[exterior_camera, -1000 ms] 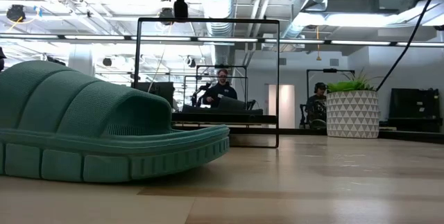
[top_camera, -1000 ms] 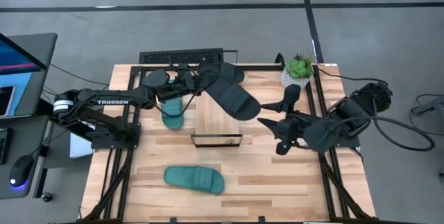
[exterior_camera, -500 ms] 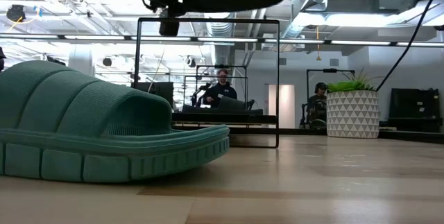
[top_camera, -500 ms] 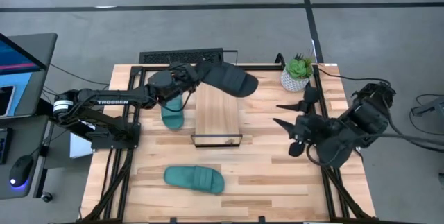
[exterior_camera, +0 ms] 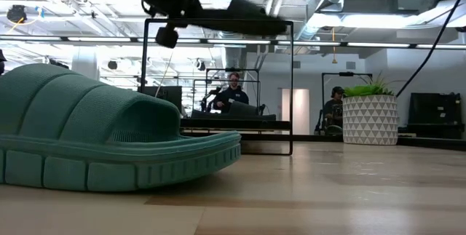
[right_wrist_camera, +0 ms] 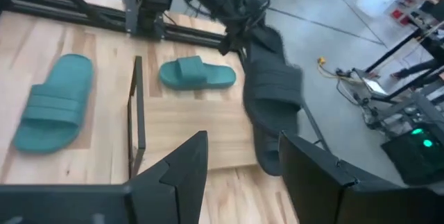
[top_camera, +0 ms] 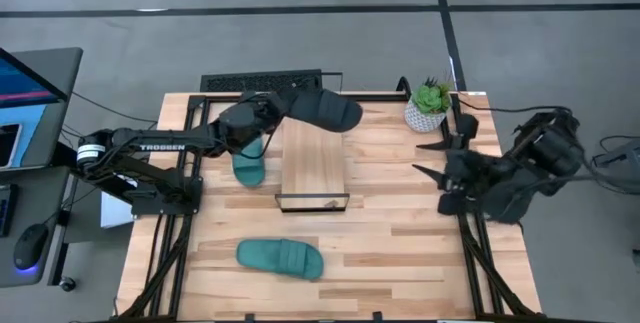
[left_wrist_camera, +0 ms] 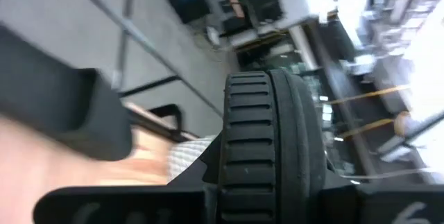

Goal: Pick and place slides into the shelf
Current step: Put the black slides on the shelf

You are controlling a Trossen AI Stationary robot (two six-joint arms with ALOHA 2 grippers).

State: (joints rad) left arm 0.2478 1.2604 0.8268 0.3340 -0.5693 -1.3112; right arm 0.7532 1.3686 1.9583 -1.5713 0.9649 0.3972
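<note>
My left gripper [top_camera: 270, 113] is shut on a black slide [top_camera: 322, 110] and holds it in the air over the far end of the shelf [top_camera: 313, 163], a light-wood plank on a black wire frame [exterior_camera: 218, 82]. In the low view the black slide [exterior_camera: 244, 18] hangs at the height of the frame's top bar. One teal slide [top_camera: 248, 163] lies sole-down beside the shelf's left side, under my left arm. The other teal slide [top_camera: 280, 258] lies near the table's near edge. I cannot make out a second black slide. My right gripper [top_camera: 437, 161] is open at the table's right edge. My left gripper holds the black slide by its left end [top_camera: 287, 110], coming in level from the table's left. The slide is lifted clear and lies roughly level, reaching out to the right past the fingers. In the left wrist view its ribbed sole [left_wrist_camera: 267, 134] fills only the middle of the picture and the fingers still show.
A potted plant in a white pot [top_camera: 429, 103] stands at the far right corner of the table. Black frame rails [top_camera: 170, 213] run along the table's sides. Bare wood lies between the shelf and my right arm [top_camera: 520, 173]. People sit in the room behind [exterior_camera: 233, 93].
My left gripper has swung the black slide from over the shelf's middle toward the far edge and the left, so it now hangs over the shelf's far end. My right arm has drawn back from beside the shelf to the table's right edge, its gripper staying open.
</note>
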